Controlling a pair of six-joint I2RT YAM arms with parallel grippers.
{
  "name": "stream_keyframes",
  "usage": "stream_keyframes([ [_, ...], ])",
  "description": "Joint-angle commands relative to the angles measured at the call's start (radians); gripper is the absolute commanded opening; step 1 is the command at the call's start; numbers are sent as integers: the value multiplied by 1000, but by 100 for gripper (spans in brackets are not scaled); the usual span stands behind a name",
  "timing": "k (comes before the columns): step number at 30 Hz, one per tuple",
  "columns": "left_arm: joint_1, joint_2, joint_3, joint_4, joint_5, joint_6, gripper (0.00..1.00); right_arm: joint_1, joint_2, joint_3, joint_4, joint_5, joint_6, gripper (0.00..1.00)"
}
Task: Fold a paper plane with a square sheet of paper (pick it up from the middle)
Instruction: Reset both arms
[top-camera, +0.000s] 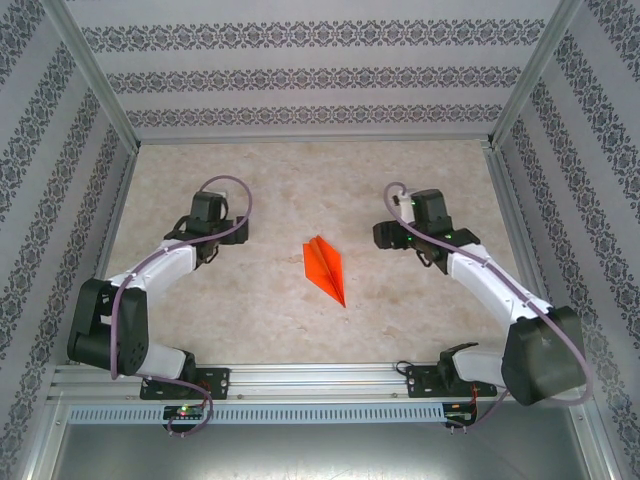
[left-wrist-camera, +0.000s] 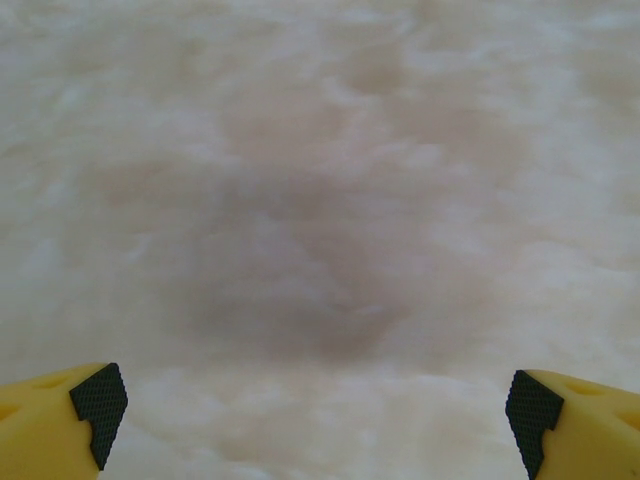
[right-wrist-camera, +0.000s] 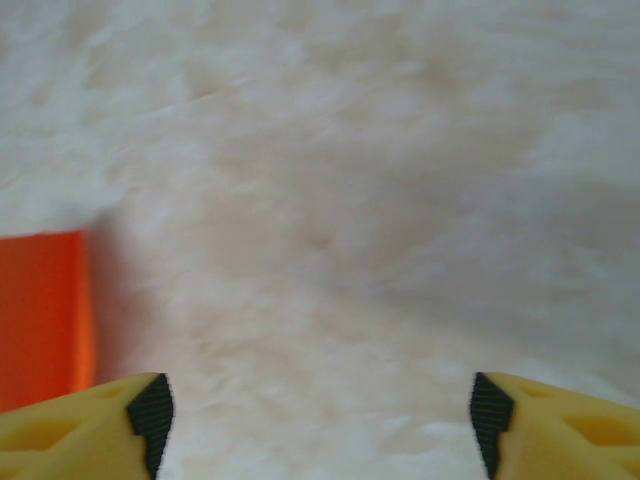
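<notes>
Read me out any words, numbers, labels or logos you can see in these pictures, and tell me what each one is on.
No text can be read anywhere.
paper plane: plain orange-red, no print.
walls: a repeating ornamental pattern, not letters.
table: marbled, unmarked.
left arm and right arm: any label is too small to read.

Top cam overhead; wrist cams close over table

Bright, even, diffuse light from above, top view sharp with faint soft shadows; both wrist views blurred, bench marbling smeared, a dim shadow patch mid-frame, paper plane edge soft, glowing.
</notes>
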Motion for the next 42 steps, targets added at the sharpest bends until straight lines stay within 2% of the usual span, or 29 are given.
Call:
stream_keyframes([
  [1,59,2,-47,187,-40,53,100,-66,-44,-72,208,59,-47,84],
  [5,85,56,-94,317,-30,99,100,-148,-56,-173,376,110,-71,90],
  [12,124,124,-174,560,34,140,100,-271,-12,-308,679,70,-50,94],
  [16,149,146,-156,541,91,126,100,-299,67,-317,782,54,-46,96],
  [19,150,133,-188,584,109,132,100,-338,152,-325,891,-32,2,97],
  [22,150,115,-239,662,117,137,100,-340,196,-340,965,-52,4,98],
  [24,151,106,-277,720,122,139,100,-340,185,-347,953,-56,-4,98],
  [28,151,140,-364,912,123,141,100,-338,187,-352,968,-59,-12,98],
  [31,150,134,-364,896,122,142,100,-314,196,-358,985,-37,-35,98],
  [32,150,135,-364,902,122,141,100,-290,211,-368,1011,9,-51,98],
  [33,150,134,-364,901,122,142,100,-260,241,-382,1056,77,-61,98],
  [34,149,134,-364,900,121,140,100,-250,279,-411,1175,71,-70,97],
  [35,149,135,-364,900,121,141,100,-252,288,-426,1222,67,-65,98],
  [37,149,135,-363,899,120,142,100,-259,258,-408,1131,62,-64,98],
  [42,149,135,-362,899,121,140,100,-257,259,-406,1128,67,-68,98],
])
